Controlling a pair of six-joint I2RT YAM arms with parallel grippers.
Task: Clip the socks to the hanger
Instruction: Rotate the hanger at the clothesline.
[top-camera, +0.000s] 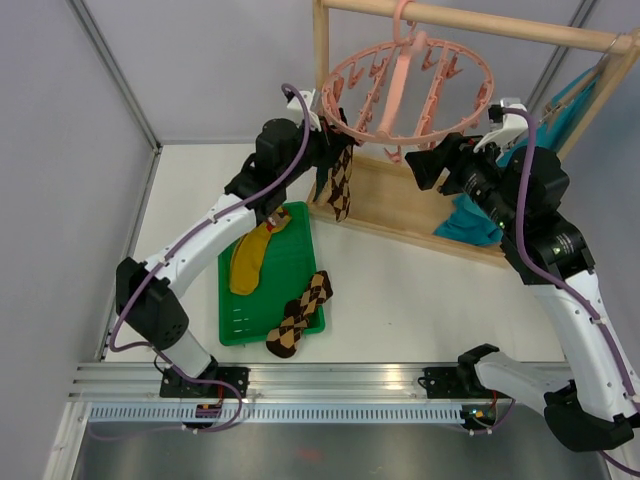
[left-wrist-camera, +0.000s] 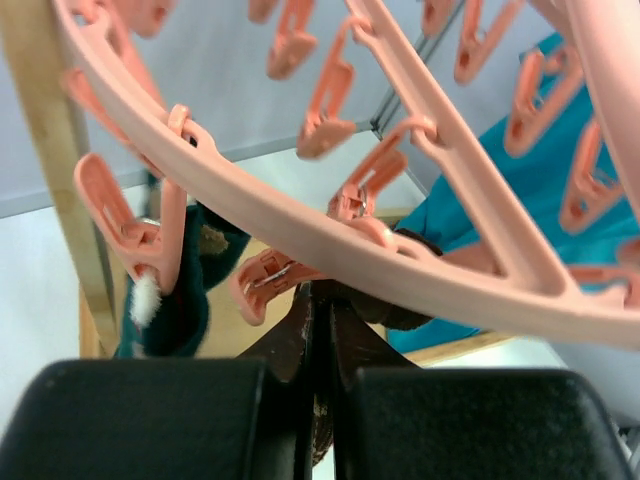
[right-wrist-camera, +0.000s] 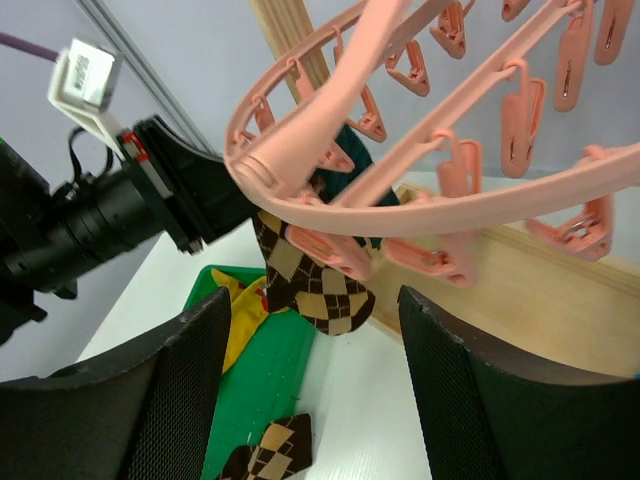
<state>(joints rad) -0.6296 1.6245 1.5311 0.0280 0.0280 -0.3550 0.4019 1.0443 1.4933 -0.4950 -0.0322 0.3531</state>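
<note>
Our left jaws are shut tight on the top of a brown diamond sock (top-camera: 340, 187). In the left wrist view we see the dark brown cloth (left-wrist-camera: 300, 335) squeezed right between the two black sides. The rest of that sock hangs down below the jaws. Just above them runs the ring of the pink hanger (left-wrist-camera: 300, 215), very close to the jaws. A small pink clip (left-wrist-camera: 270, 280) dangles right beside the sock top. We cannot tell if it bites the sock.

A bit to one side of the left jaws, a dark teal sock (left-wrist-camera: 185, 300) hangs from another clip (left-wrist-camera: 130, 225).

Our right jaws are open wide and hold nothing. They sit at the other side of the hanger (top-camera: 392, 95), just under its ring, and point at the hanging sock (right-wrist-camera: 315, 285), which is apart from them.

Far below both jaws, a green tray (top-camera: 295, 250) lies on the counter (top-camera: 400, 290). A yellow sock (top-camera: 250, 260) lies in the tray. A second diamond sock (top-camera: 300, 315) lies half on the tray's edge.

Behind the right jaws a blue-green cloth (top-camera: 470, 220) hangs on the wooden rack (top-camera: 480, 25). The hanger hooks over the rack's top bar.
</note>
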